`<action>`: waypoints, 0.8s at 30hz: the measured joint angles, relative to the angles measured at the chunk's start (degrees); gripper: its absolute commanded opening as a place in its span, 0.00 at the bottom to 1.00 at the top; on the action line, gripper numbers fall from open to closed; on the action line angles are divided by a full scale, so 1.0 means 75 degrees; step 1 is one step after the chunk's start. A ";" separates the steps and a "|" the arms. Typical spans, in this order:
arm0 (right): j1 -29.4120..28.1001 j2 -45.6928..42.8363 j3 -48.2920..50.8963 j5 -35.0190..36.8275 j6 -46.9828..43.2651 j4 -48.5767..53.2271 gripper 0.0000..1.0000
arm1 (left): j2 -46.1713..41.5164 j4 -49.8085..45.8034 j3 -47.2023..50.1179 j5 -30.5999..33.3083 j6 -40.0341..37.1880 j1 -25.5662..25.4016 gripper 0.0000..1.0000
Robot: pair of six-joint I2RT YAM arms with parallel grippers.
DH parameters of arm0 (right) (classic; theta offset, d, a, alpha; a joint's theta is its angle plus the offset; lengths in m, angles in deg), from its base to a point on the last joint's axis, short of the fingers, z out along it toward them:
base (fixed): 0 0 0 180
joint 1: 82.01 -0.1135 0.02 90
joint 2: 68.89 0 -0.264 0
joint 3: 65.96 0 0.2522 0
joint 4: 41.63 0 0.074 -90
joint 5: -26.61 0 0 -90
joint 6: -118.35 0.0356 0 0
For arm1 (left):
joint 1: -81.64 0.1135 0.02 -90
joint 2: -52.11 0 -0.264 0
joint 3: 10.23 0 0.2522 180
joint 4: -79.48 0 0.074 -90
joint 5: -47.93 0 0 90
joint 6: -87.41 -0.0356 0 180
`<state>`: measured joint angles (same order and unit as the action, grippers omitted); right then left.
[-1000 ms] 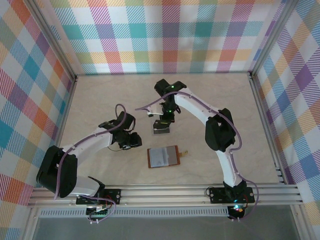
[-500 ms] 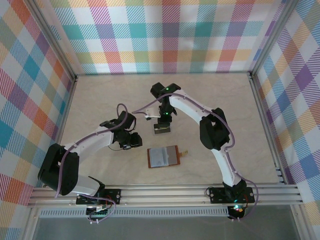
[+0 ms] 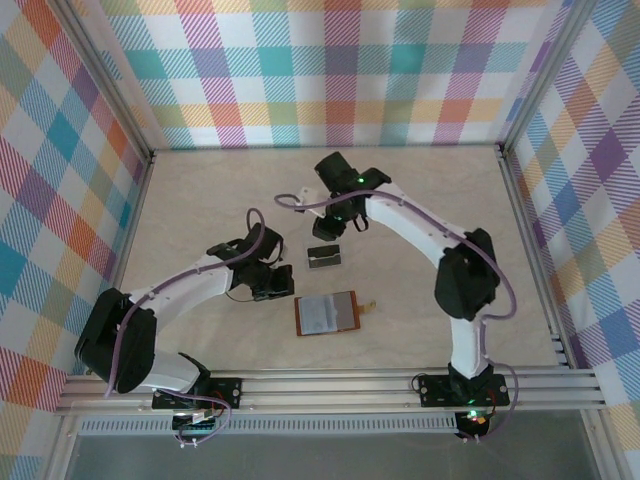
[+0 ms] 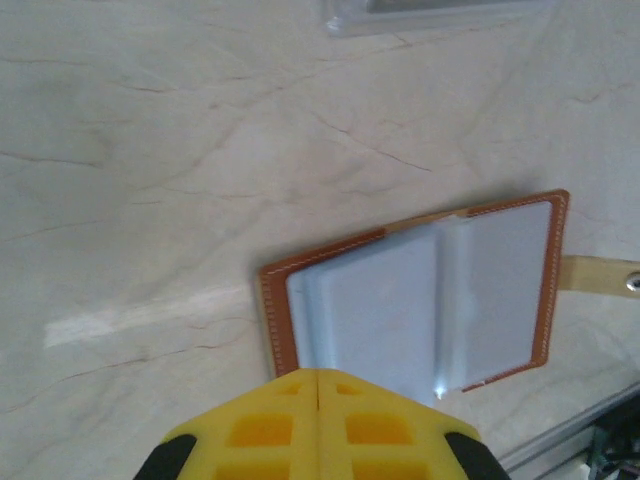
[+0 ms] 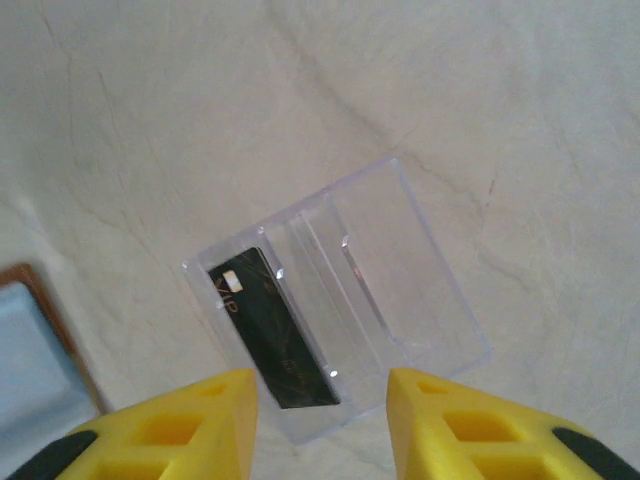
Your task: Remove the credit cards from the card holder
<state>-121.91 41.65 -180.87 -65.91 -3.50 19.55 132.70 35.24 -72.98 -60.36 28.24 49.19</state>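
The card holder (image 3: 327,313) lies open on the table, brown leather with grey-blue pockets (image 4: 420,300) and its strap tab (image 4: 600,272) out to the right. A dark credit card (image 5: 275,325) marked VIP lies in a clear plastic sleeve (image 5: 400,270) just beyond the wallet (image 5: 30,350). The same credit card (image 3: 322,258) appears as a dark bar from above. My right gripper (image 5: 320,405) hovers open over the sleeve, touching nothing. My left gripper (image 4: 318,378) is shut and empty, its tips at the wallet's near left edge. Other cards are hidden.
The clear sleeve's edge (image 4: 440,12) shows at the top of the left wrist view. A metal rail (image 3: 330,385) runs along the near table edge. Checked walls close in the back and sides. Bare marble-look tabletop (image 3: 200,200) lies to the far left.
The right gripper has drawn back from the sleeve with the dark card, now open. The left gripper has moved slightly right toward the wallet.
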 measured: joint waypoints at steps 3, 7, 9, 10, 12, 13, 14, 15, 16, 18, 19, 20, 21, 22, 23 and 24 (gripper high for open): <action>0.0017 -0.0851 0.1046 0.0067 0.1620 -0.0565 0.42 | 0.0131 0.0189 0.0017 -0.0175 0.0114 -0.0017 0.00; 0.0087 -0.1367 0.1871 -0.0274 0.3923 -0.0892 0.29 | 0.0213 0.0478 0.0265 -0.0408 0.0236 -0.0073 0.00; 0.0119 -0.1483 0.2340 -0.0761 0.4858 -0.1157 0.30 | 0.0262 0.0545 0.0425 -0.0487 0.0335 -0.0111 0.00; 0.0125 -0.1527 0.2632 -0.1070 0.5316 -0.1314 0.30 | 0.0291 0.0571 0.0516 -0.0507 0.0376 -0.0143 0.00; 0.0157 -0.1571 0.3168 -0.1644 0.6094 -0.1629 0.30 | 0.0318 0.0612 0.0667 -0.0542 0.0431 -0.0213 0.00; 0.0157 -0.1571 0.3462 -0.1970 0.6475 -0.1818 0.30 | 0.0321 0.0641 0.0746 -0.0560 0.0463 -0.0242 0.00; 0.0149 -0.1571 0.3736 -0.2261 0.6811 -0.1990 0.30 | 0.0323 0.0641 0.0804 -0.0560 0.0495 -0.0259 0.00; 0.0137 -0.1571 0.3963 -0.2500 0.7082 -0.2133 0.30 | 0.0335 0.0659 0.0839 -0.0565 0.0519 -0.0265 0.00; 0.0117 -0.1571 0.4188 -0.2713 0.7364 -0.2259 0.30 | 0.0364 0.0688 0.0868 -0.0568 0.0522 -0.0265 0.00; 0.0076 -0.1571 0.4508 -0.2981 0.7790 -0.2439 0.29 | 0.0478 0.0734 0.0868 -0.0609 0.0542 -0.0265 0.00; 0.0058 -0.1571 0.4639 -0.3066 0.7991 -0.2518 0.29 | 0.0554 0.0769 0.0868 -0.0644 0.0545 -0.0271 0.00; 0.0055 -0.1571 0.4762 -0.3133 0.8180 -0.2605 0.29 | 0.0635 0.0807 0.0868 -0.0653 0.0545 -0.0280 0.00; 0.0044 -0.1571 0.4861 -0.3171 0.8320 -0.2690 0.29 | 0.0711 0.0854 0.0871 -0.0673 0.0545 -0.0294 0.00; 0.0015 -0.1571 0.4963 -0.3206 0.8454 -0.2783 0.29 | 0.0796 0.0901 0.0871 -0.0702 0.0545 -0.0309 0.00; -0.0006 -0.1571 0.5045 -0.3226 0.8580 -0.2862 0.29 | 0.0880 0.0947 0.0877 -0.0726 0.0545 -0.0323 0.00; -0.0044 -0.1571 0.5112 -0.3249 0.8690 -0.2929 0.29 | 0.0944 0.0979 0.0889 -0.0764 0.0545 -0.0335 0.00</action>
<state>-122.24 29.87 -142.53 -90.28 61.68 -2.42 139.79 42.59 -66.32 -66.08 32.32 46.68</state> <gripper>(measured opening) 0.293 0.050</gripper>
